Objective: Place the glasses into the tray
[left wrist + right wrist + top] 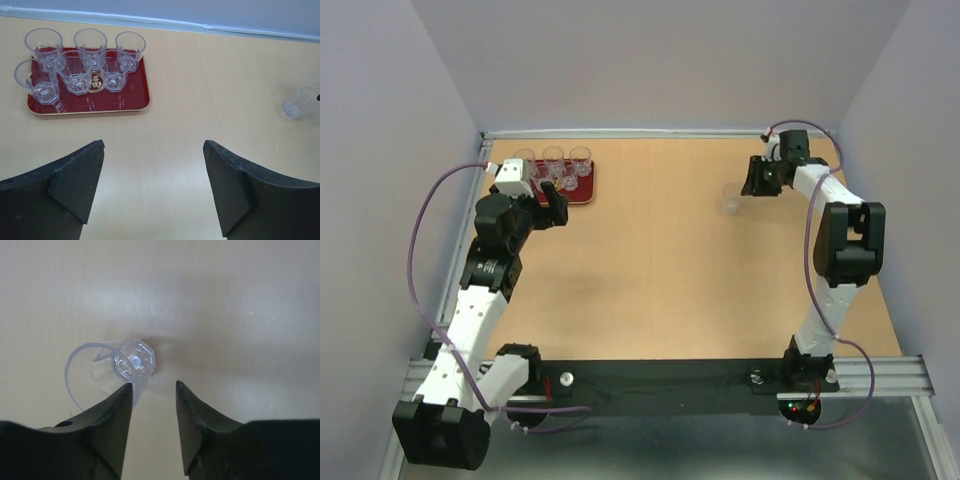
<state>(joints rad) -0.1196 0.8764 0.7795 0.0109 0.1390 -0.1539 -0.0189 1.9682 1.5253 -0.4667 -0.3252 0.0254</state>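
Observation:
The dark red tray point(586, 191) sits at the far left of the table and holds several clear glasses point(553, 157). In the left wrist view the tray point(122, 100) with its glasses point(76, 76) lies ahead to the left. My left gripper point(556, 201) hovers just near of the tray, open and empty point(154, 145). One more glass point(731, 200) stands alone on the table at the far right, also seen in the left wrist view point(299, 106). My right gripper point(750, 187) is closing above it; the glass point(133, 360) lies just beyond its left fingertip point(125, 392), not between the jaws point(153, 385).
White walls close in the table at the back and both sides, with a metal rail along the back edge point(650, 132). The metal base rail point(880, 375) with both arm mounts runs along the near edge. Bare wooden table point(650, 270) lies between tray and lone glass.

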